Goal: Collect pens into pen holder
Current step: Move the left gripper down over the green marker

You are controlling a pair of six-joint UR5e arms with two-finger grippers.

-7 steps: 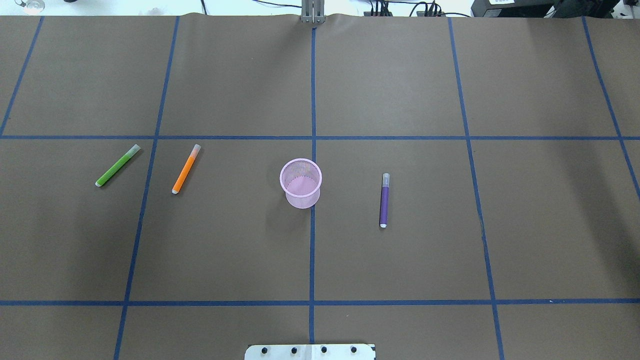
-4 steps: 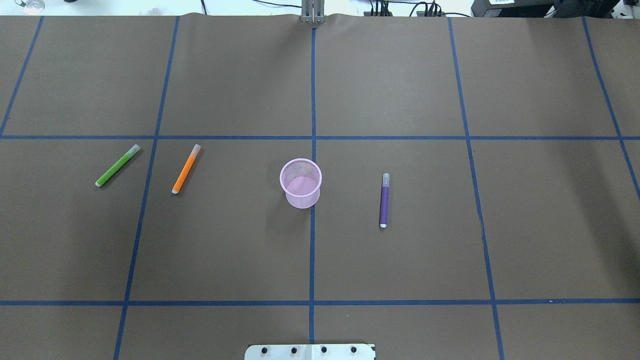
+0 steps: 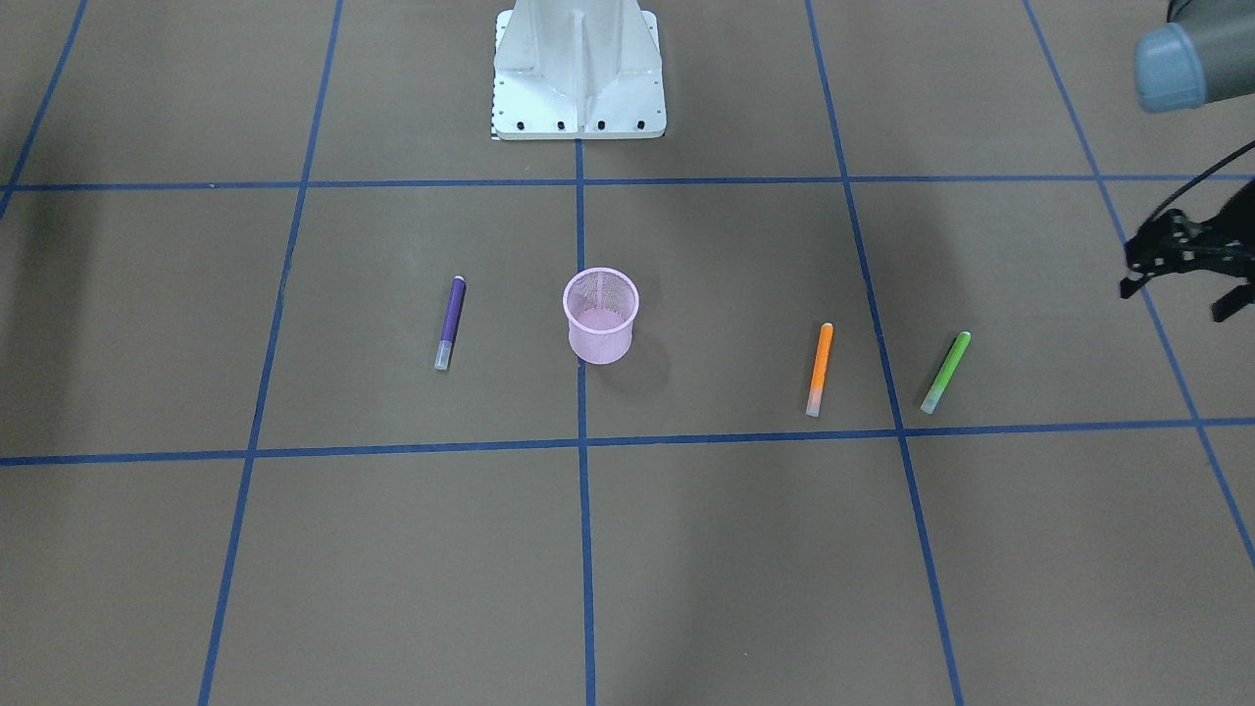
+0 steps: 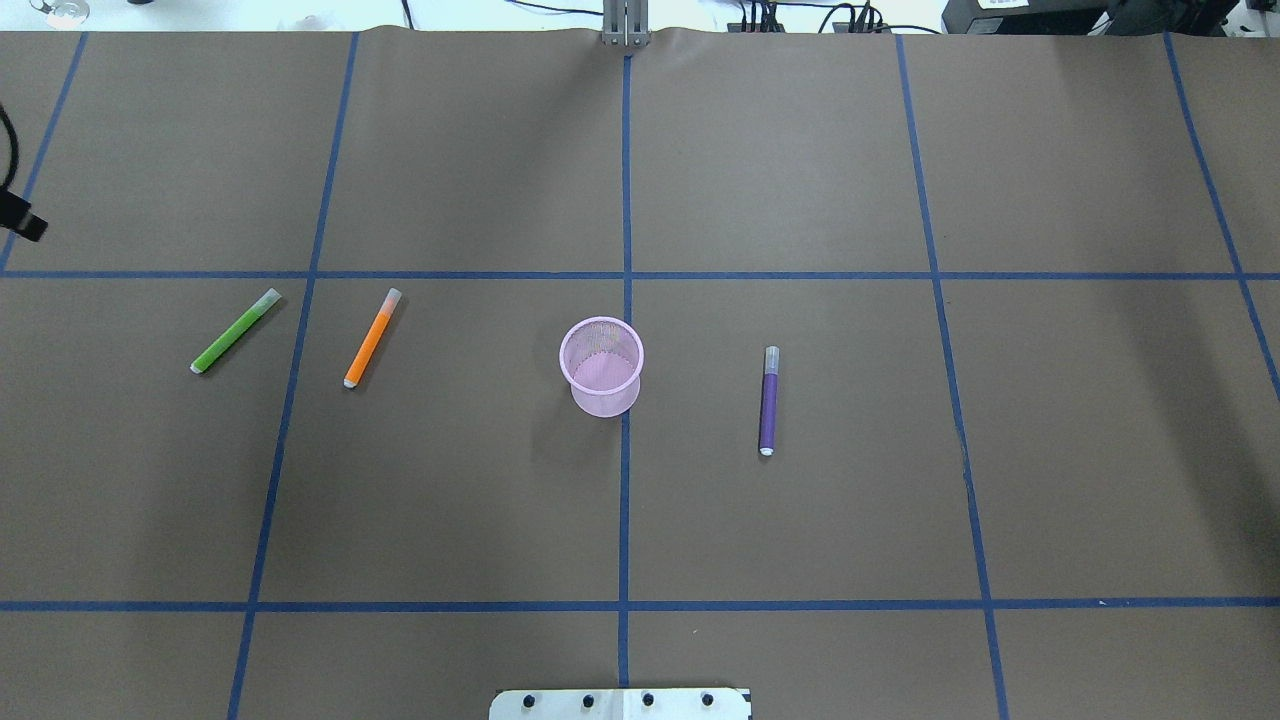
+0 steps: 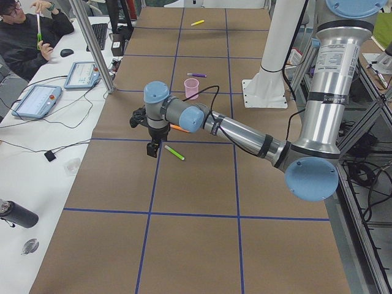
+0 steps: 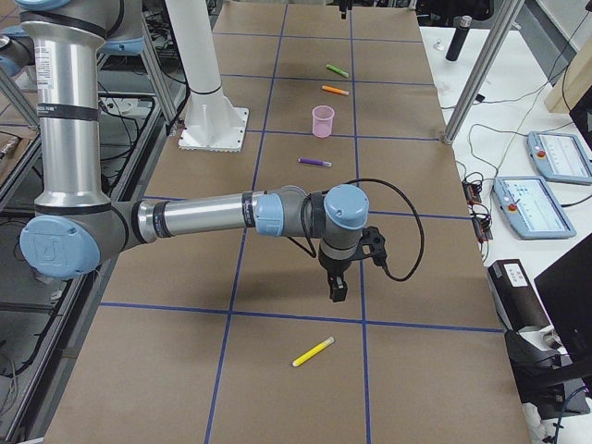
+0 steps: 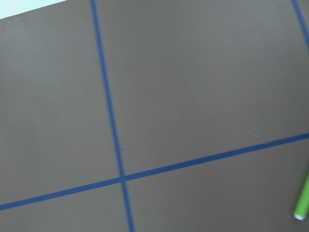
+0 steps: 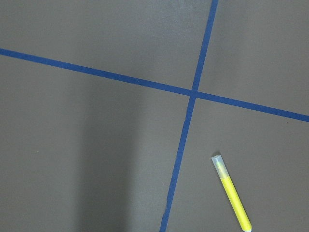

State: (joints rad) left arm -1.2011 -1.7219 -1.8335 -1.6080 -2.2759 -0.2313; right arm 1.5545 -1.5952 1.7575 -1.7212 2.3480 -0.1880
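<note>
The left gripper (image 5: 151, 149) has just edged in at the overhead view's left margin, up and left of the green pen (image 4: 234, 331). It looks to be going for that one first. Its jaws are apart. The right gripper (image 6: 335, 289) hangs near the yellow pen (image 8: 231, 193), and its jaws are apart too. The orange pen (image 4: 372, 338) and purple pen (image 4: 768, 400) lie on the bench (image 4: 800, 150). The pen holder (image 4: 604, 402) stands empty at mid-frame.

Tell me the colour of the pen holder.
The pen holder is pink wire mesh; the overhead view shows it best.
</note>
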